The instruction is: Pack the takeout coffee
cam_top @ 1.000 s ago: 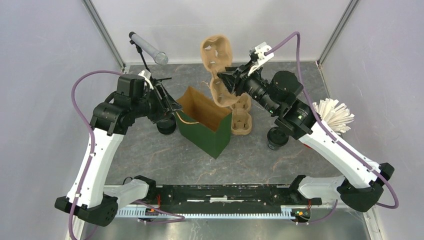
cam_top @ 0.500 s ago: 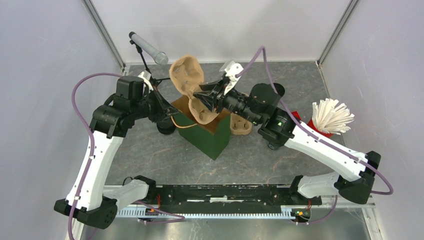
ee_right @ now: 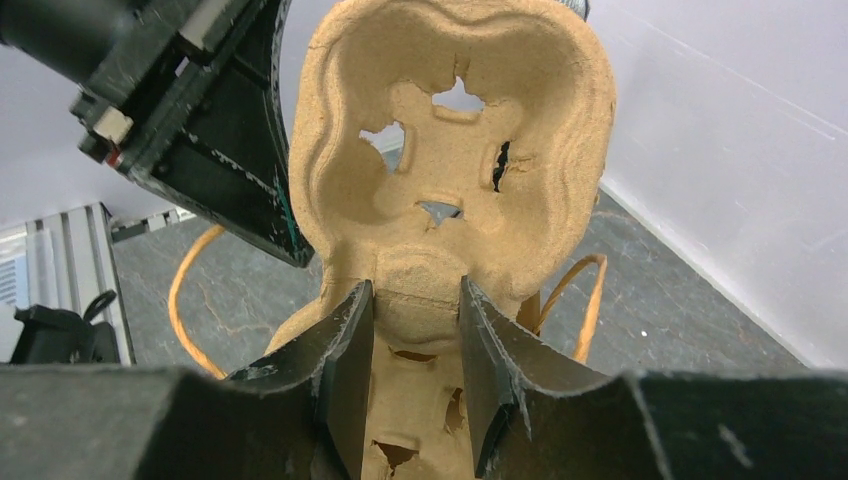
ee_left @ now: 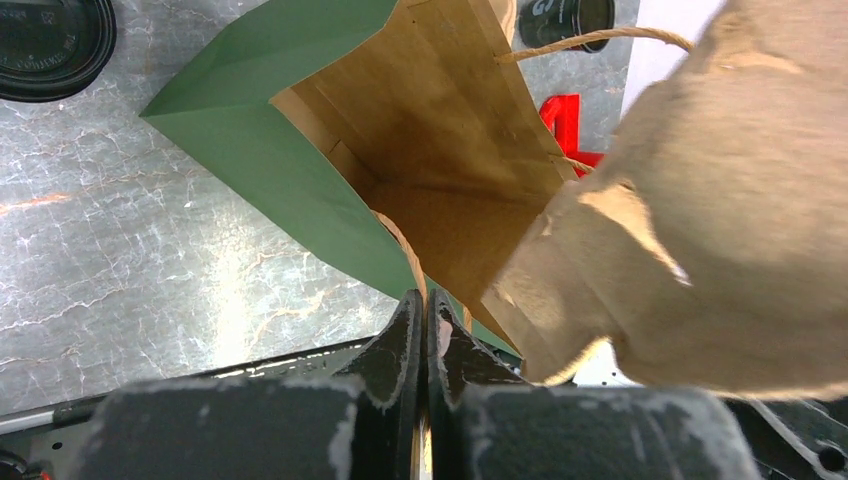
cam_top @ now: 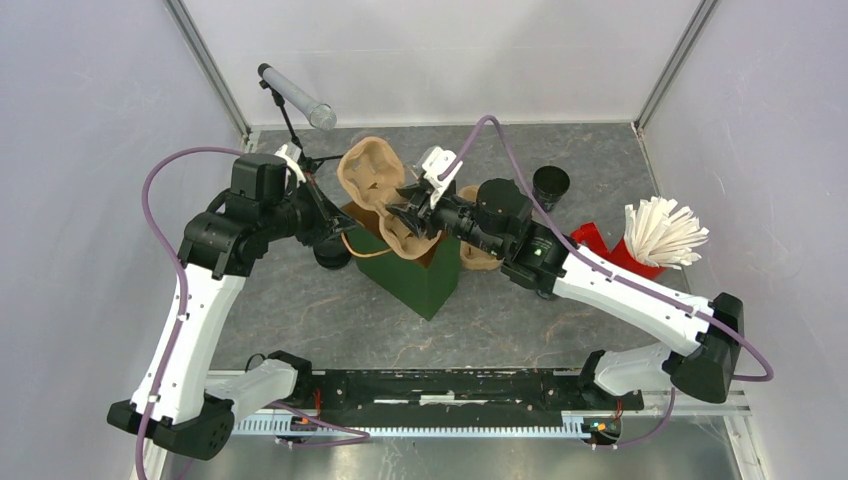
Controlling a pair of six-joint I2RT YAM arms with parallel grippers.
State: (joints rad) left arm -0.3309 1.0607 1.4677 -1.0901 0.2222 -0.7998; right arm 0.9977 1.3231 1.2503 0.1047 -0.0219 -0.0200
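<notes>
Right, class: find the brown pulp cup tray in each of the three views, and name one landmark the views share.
Top external: the pulp cup tray is centre, tilted, its lower end at the green bag's mouth.
Left wrist: it fills the right side, beside the open bag.
Right wrist: centre, pinched between the fingers.
Shared landmark: the bag's twine handle.

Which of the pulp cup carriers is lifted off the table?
The pulp cup carrier clamped in the right gripper, held on end over the open green paper bag. The other carrier sits on the table beside the bag, partly under that arm.
</notes>
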